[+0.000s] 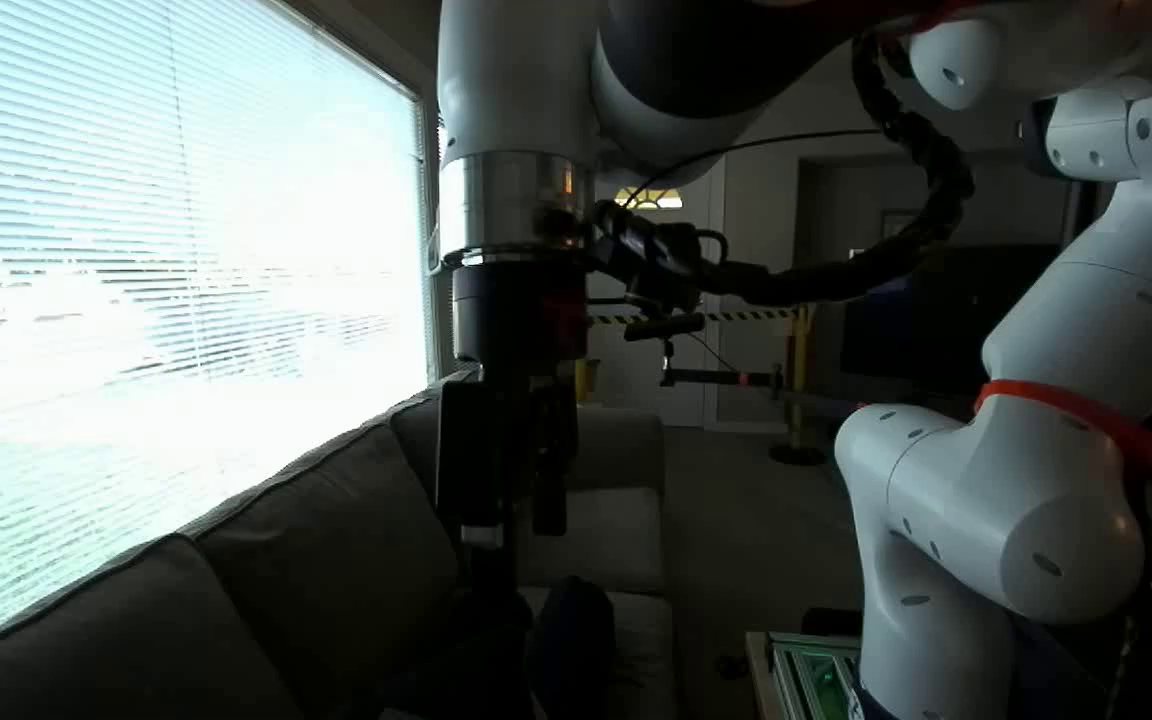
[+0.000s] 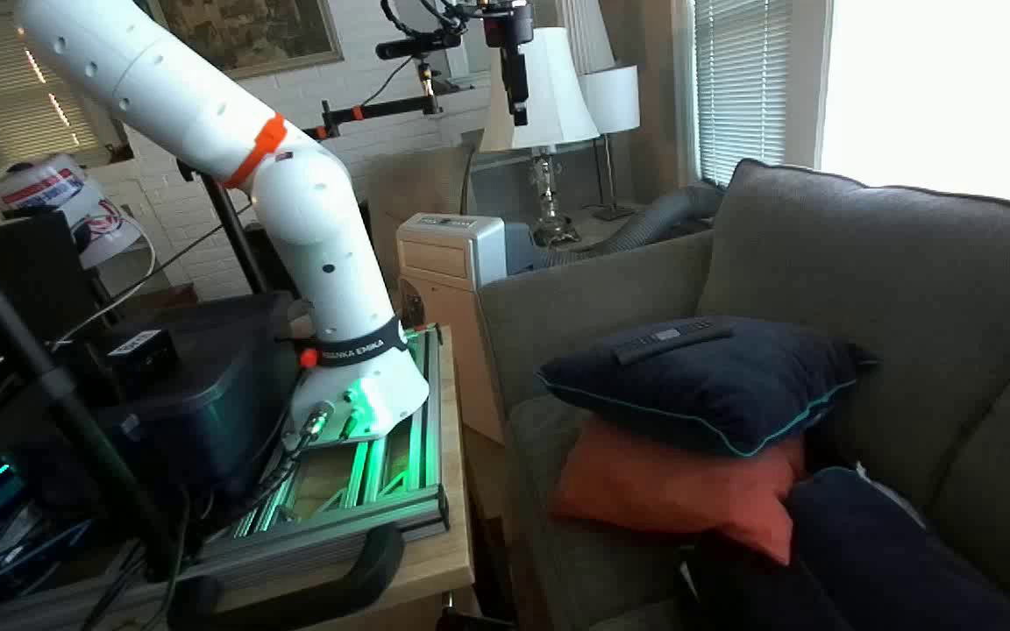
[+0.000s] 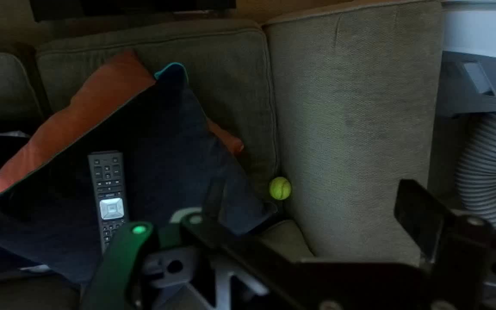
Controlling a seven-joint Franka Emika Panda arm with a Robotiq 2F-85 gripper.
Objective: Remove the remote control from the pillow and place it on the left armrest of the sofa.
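Observation:
The black remote control (image 2: 673, 340) lies on top of the dark blue pillow (image 2: 724, 399) with teal piping. In the wrist view the remote (image 3: 109, 189) lies left of my gripper (image 3: 315, 200), its lower end hidden behind a finger linkage. The gripper is open and empty, its fingers wide apart, high above the sofa (image 2: 891, 254). In the wrist view the sofa's armrest (image 3: 351, 120) shows between and beyond the fingers; it also shows in an exterior view (image 2: 593, 289). The gripper is seen from the side in both exterior views (image 1: 516, 540), (image 2: 515, 109), apart from the pillow.
An orange pillow (image 2: 672, 491) lies under the blue one. A tennis ball (image 3: 280, 188) sits between the blue pillow and armrest. More dark pillows (image 2: 873, 561) lie nearby. A grey hose (image 3: 489, 172) runs beyond the armrest. A bright window (image 1: 176, 250) is behind the sofa back.

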